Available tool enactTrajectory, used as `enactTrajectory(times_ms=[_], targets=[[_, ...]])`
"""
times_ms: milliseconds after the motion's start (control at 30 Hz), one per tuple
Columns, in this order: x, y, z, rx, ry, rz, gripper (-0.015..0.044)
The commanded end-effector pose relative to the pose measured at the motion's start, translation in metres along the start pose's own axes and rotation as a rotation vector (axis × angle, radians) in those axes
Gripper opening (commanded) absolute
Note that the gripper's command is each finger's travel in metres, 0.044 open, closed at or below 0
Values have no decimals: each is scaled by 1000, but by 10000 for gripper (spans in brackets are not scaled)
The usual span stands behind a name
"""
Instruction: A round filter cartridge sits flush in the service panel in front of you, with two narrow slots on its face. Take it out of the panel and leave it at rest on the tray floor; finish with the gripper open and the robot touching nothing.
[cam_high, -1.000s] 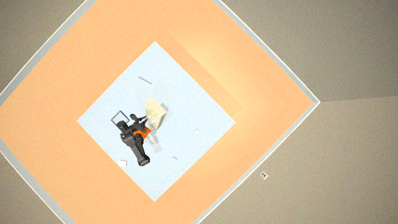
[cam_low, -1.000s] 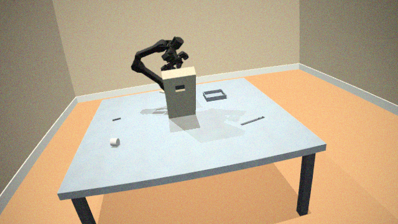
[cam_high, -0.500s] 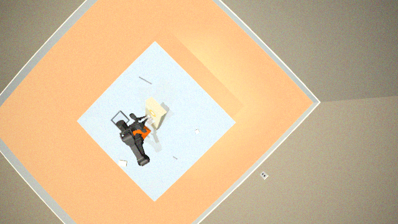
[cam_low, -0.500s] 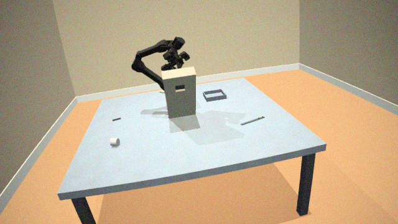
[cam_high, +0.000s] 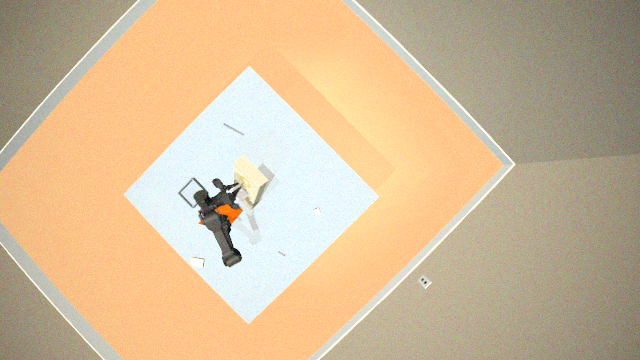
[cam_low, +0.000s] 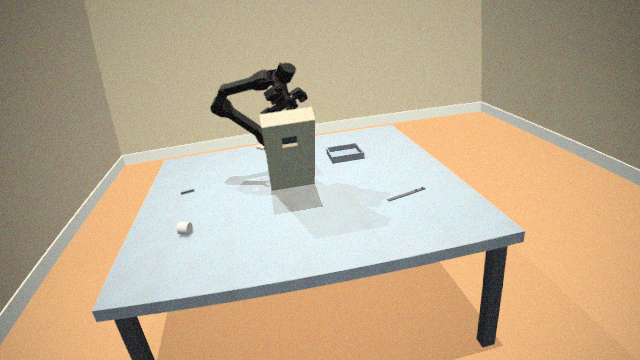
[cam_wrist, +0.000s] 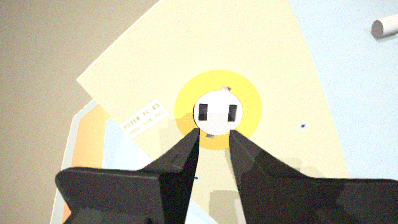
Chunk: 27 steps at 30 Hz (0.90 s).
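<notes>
My claw (cam_high: 239, 186) (cam_low: 286, 106) (cam_wrist: 214, 134) is slightly parted, holding nothing, its tips roughly lined up with the two slots. Just beyond, the filter cartridge (cam_high: 245, 182) (cam_wrist: 218, 112) sits seated in the panel (cam_high: 254, 175) (cam_low: 295, 160) (cam_wrist: 280, 60); I judge only the approach done. Gripping, extraction, placing and release remain. Farther off, right of the panel in the exterior view, the tray (cam_high: 186, 185) (cam_low: 349, 158) awaits it, with no cartridge inside.

Black arm raised and bent, gripper (cam_high: 240, 187) (cam_wrist: 214, 134) partly open

Its elbow is sharply folded; in the wrist view, the two dark fingertips stand apart with a narrow gap between.
</notes>
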<state>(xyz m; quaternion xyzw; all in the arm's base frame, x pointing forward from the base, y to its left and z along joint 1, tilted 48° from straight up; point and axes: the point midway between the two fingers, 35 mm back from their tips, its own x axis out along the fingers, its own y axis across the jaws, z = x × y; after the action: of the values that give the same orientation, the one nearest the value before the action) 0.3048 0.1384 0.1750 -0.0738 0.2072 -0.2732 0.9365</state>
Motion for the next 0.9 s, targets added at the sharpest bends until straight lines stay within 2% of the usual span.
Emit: enactTrajectory(times_ms=[0, 433, 867], targets=[[6, -2, -1, -4, 3, 3, 105], [26, -4, 2, -5, -8, 1, 105], [27, -6, 1, -5, -9, 1, 105]])
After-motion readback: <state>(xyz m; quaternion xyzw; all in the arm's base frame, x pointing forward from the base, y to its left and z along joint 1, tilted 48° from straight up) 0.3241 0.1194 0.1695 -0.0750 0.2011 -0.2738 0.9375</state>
